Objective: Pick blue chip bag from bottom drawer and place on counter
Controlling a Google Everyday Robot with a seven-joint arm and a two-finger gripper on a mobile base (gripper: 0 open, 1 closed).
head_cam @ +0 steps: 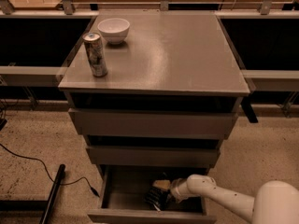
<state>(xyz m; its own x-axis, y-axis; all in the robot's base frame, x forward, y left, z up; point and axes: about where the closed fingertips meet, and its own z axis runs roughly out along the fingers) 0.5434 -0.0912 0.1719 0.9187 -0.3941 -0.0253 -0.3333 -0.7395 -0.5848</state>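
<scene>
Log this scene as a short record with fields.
Tool: the tool, on a white arm, down inside the drawer at the bag
Bag: crinkled dark-blue foil chip bag, lying in the drawer
Drawer: lowest grey-brown flat-fronted drawer, pulled open
Counter: smooth grey-brown counter top, bag not yet there
On counter: silver patterned drink can and white round bowl, left side
</scene>
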